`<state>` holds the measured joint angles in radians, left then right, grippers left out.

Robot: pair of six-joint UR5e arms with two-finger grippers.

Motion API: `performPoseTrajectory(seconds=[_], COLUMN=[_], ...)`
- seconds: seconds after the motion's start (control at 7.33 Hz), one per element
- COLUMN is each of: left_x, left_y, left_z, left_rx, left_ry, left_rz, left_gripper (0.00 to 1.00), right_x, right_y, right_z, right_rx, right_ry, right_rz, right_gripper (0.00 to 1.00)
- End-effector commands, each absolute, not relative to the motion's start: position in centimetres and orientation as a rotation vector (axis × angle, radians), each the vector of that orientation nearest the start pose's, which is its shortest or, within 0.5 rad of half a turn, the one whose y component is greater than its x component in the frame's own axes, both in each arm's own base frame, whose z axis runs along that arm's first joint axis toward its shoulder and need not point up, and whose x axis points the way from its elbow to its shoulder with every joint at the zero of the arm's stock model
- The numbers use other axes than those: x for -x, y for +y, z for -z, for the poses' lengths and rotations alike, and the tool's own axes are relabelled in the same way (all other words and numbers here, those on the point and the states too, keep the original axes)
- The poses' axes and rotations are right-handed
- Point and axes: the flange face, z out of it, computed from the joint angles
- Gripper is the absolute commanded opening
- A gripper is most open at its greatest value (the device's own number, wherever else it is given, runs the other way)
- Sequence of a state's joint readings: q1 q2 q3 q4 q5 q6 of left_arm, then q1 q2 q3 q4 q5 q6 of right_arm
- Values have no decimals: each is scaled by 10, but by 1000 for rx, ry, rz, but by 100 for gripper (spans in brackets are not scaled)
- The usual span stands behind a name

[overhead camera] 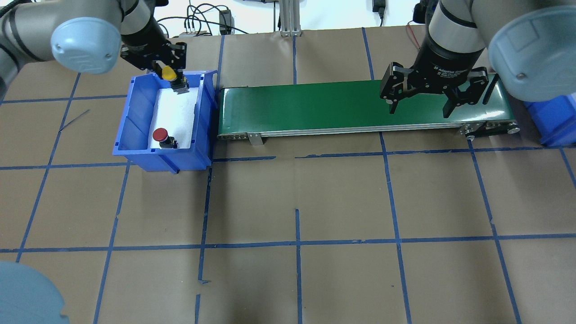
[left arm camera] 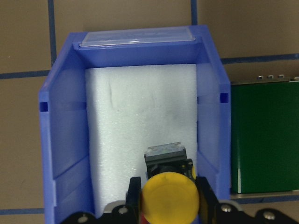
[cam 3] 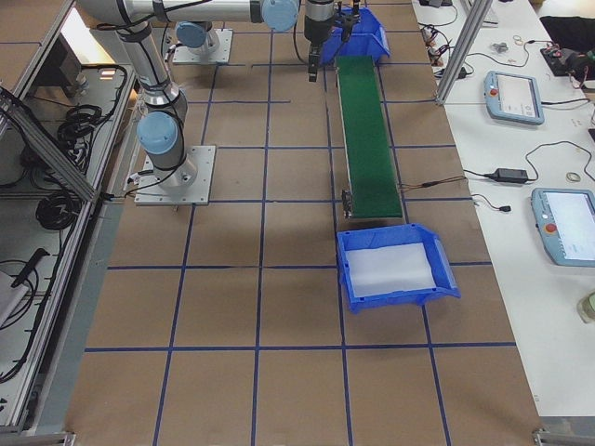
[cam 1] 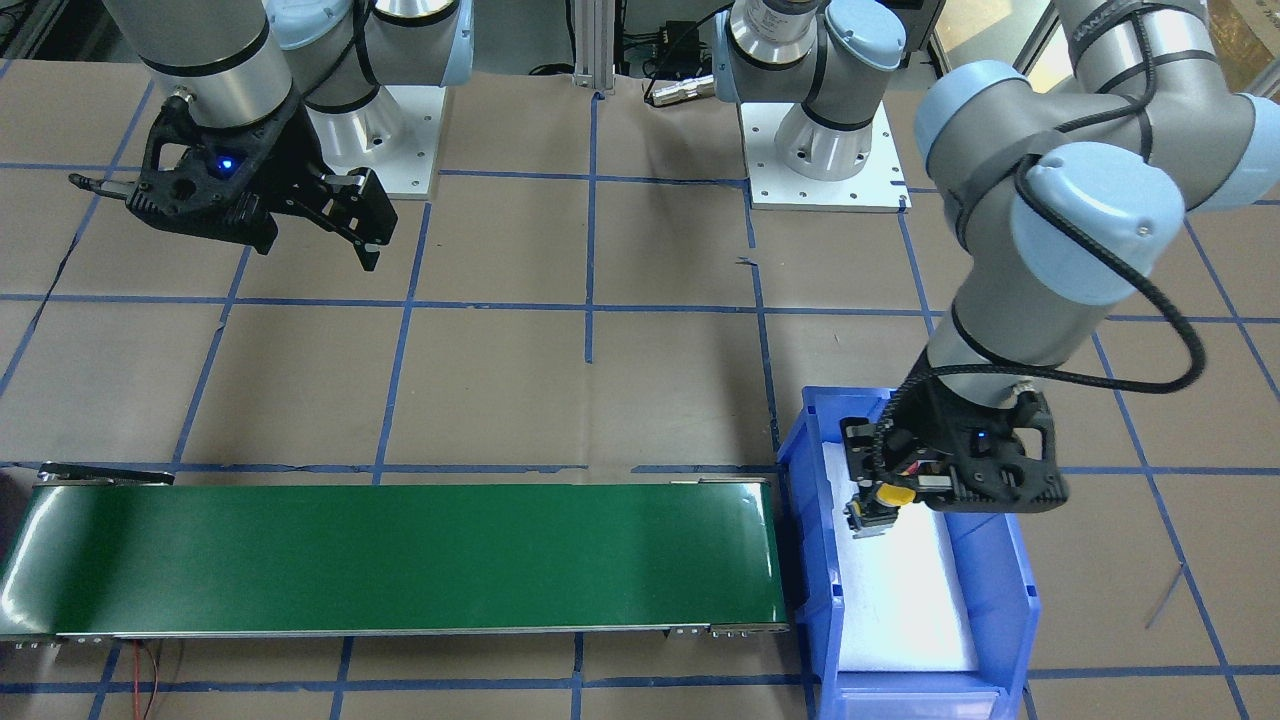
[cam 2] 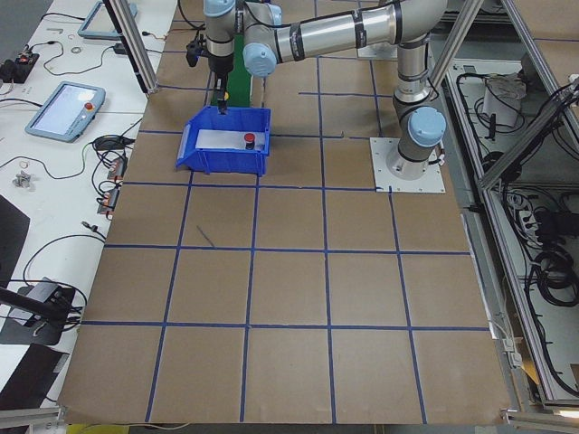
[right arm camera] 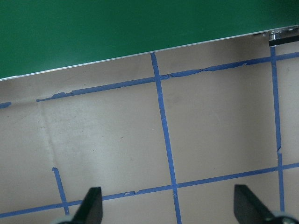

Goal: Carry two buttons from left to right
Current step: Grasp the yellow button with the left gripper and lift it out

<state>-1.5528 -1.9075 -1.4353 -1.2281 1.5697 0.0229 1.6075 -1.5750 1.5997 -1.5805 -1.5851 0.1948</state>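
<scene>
My left gripper (overhead camera: pixel 170 76) is shut on the yellow button (overhead camera: pixel 169 72) and holds it above the far end of the left blue bin (overhead camera: pixel 135 118). In the left wrist view the yellow cap (left arm camera: pixel 169 198) sits between the fingers (left arm camera: pixel 134 191), with the dark base (left arm camera: pixel 166 157) over white foam. The yellow button also shows in the front view (cam 1: pixel 893 495). The red button (overhead camera: pixel 160 135) stands on the foam at the bin's near end. My right gripper (overhead camera: pixel 420 102) is open and empty, hovering by the near edge of the green belt's right end.
A green conveyor belt (overhead camera: pixel 315 105) runs from the left bin toward a second blue bin (overhead camera: pixel 555 121) at the far right, which has white foam inside (cam 3: pixel 390 269). The brown table is marked with a grid of blue tape lines (overhead camera: pixel 297 243).
</scene>
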Motion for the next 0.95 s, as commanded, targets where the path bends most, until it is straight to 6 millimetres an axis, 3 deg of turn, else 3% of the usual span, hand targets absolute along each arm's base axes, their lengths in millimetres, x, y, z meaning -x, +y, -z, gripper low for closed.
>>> performPoseTrajectory(seconds=[0.0, 0.14, 0.27, 0.55, 0.82], left_x=[185, 200, 205, 208, 207], left_y=[-642, -646, -655, -658, -655], left_z=[-389, -371, -337, -304, -301], left_rx=[50, 55, 58, 34, 2], left_ry=[3151, 3154, 3153, 3152, 3159], left_rz=[216, 180, 110, 40, 24], left_gripper=[36, 36, 36, 36, 38], right_x=[-150, -151, -151, -151, -149], right_y=[-483, -483, -483, -483, -483], right_z=[-477, -477, -477, -477, -476], right_rx=[-249, -247, -246, -247, -249], right_ry=[3146, 3148, 3146, 3148, 3154], right_rz=[-24, -24, -24, -24, -25], right_gripper=[100, 100, 100, 100, 100])
